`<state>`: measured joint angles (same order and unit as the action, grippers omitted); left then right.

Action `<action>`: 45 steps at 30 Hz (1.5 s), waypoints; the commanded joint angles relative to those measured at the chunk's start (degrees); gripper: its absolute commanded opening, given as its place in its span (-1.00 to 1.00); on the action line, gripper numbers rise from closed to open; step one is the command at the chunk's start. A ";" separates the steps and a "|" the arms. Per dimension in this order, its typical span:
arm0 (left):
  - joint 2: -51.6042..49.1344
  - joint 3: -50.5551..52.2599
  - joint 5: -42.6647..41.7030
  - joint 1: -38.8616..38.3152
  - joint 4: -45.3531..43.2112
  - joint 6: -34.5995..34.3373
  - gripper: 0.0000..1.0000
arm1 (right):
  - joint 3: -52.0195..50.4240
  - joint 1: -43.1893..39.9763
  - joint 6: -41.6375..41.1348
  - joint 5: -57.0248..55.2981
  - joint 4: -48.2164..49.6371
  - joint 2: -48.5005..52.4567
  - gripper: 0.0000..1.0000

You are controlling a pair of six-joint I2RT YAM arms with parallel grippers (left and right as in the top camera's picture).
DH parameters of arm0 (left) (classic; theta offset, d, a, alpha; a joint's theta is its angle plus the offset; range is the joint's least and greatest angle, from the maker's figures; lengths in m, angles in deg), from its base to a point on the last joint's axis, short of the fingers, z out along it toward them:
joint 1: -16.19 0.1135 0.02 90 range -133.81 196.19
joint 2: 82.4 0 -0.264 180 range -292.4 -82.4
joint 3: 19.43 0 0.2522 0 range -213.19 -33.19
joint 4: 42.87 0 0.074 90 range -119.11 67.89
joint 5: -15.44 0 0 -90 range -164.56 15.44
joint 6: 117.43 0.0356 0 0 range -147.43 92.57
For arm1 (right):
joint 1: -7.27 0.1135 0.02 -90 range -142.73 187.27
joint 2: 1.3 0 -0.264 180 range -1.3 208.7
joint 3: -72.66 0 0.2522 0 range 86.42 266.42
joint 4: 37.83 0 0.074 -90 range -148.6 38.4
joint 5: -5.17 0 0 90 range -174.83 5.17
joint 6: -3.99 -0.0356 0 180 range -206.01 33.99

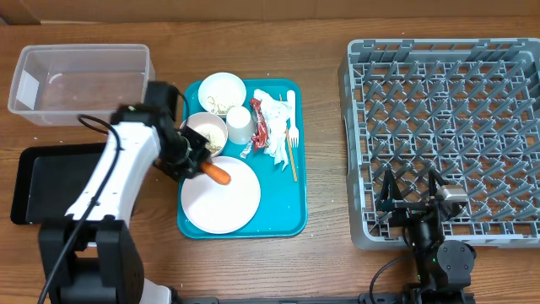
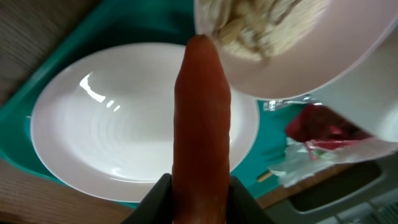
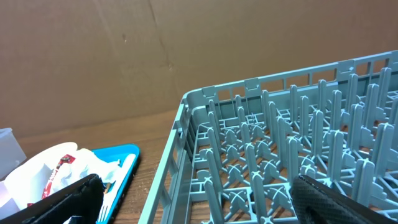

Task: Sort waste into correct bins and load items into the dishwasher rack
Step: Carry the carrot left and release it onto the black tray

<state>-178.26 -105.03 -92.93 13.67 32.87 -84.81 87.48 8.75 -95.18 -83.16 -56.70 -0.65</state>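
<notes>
pinching the carrot (image 2: pixel 200 124) in the left pincer (image 2: pixel 199 200) above the plate (image 1: pixel 224 209), seemingly for binning, idling the right pincer (image 1: pixel 411 191) spread at the rack (image 1: pixel 439 84).

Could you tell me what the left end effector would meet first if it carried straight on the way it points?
Most likely the white plate: the left end effector, shut on the carrot, points across it. The bowl of scraps sits close beside; depth is unclear.
</notes>
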 commanded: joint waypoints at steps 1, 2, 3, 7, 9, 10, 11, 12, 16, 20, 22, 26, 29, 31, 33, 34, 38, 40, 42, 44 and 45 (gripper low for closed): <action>0.13 -10.14 9.62 7.52 8.79 2.99 -0.92 | -0.59 -0.22 0.22 -0.13 0.39 -0.48 1.00; 0.13 -12.26 11.74 10.32 11.56 3.02 -0.92 | -0.59 -0.22 0.22 -0.13 0.39 -0.48 1.00; 0.13 -13.35 12.92 12.35 13.07 2.99 -0.92 | -0.59 -0.22 0.22 -0.13 0.39 -0.48 1.00; -0.15 -13.79 14.29 22.77 14.01 2.91 -0.92 | -0.59 -0.22 0.22 -0.13 0.39 -0.48 1.00; -0.61 -13.07 14.36 28.85 13.31 1.66 -0.92 | -0.59 -0.22 0.22 -0.13 0.39 -0.48 1.00; -0.79 -12.61 14.29 30.71 12.46 1.64 -0.92 | -0.59 -0.22 0.22 -0.13 0.39 -0.48 1.00; -1.22 -12.07 14.12 32.92 11.54 1.42 -0.92 | -0.59 -0.22 0.24 -0.13 0.39 -0.48 1.00; -1.62 -11.50 13.84 34.58 10.73 1.38 -0.92 | -0.59 -0.22 0.24 -0.13 0.39 -0.48 1.00; -4.59 -9.79 15.91 39.45 6.23 0.96 -0.92 | -0.59 -0.22 0.24 -0.13 0.39 -0.48 1.00; -9.09 -9.79 15.54 42.84 3.10 0.17 -0.92 | -0.59 -0.22 0.22 -0.13 0.39 -0.48 0.99; -11.15 -9.79 15.74 43.85 2.58 0.22 -0.90 | -0.59 -0.22 0.22 -0.13 0.39 -0.48 1.00; -13.57 -9.79 15.98 44.26 2.51 0.44 -0.87 | -0.59 -0.22 0.22 -0.13 0.39 -0.48 0.99; -13.64 -9.79 16.00 44.24 2.56 1.33 -0.87 | -0.59 -0.22 0.22 -0.13 0.39 -0.48 1.00; -13.64 -9.79 16.02 44.17 2.67 1.75 -0.83 | -0.59 -0.22 0.22 -0.13 0.39 -0.48 0.99; -13.64 -9.79 16.00 44.15 2.69 2.08 -0.91 | -0.59 -0.22 0.24 -0.13 0.39 -0.48 0.99; -13.64 -9.79 16.02 44.15 2.86 2.12 -0.92 | -0.59 -0.22 0.22 -0.13 0.39 -0.48 1.00; -13.64 -9.81 16.04 44.15 3.13 2.12 -0.81 | -0.59 -0.22 0.24 -0.13 0.39 -0.48 1.00; -13.64 -9.81 16.04 44.15 3.08 2.10 -0.30 | -0.59 -0.22 0.22 -0.13 0.39 -0.48 0.99; -13.64 -9.81 16.00 44.15 3.13 2.12 -0.23 | -0.59 -0.22 0.22 -0.13 0.39 -0.48 1.00; -13.64 -9.97 16.00 44.09 3.54 2.19 -0.27 | -0.59 -0.22 0.24 -0.13 0.39 -0.48 1.00; -13.64 -10.21 16.00 44.09 3.91 2.34 -0.27 | -0.59 -0.22 0.22 -0.13 0.39 -0.48 1.00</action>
<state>-191.83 -115.06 -77.69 57.90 35.88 -82.89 87.48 8.75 -95.16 -83.18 -56.74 -0.68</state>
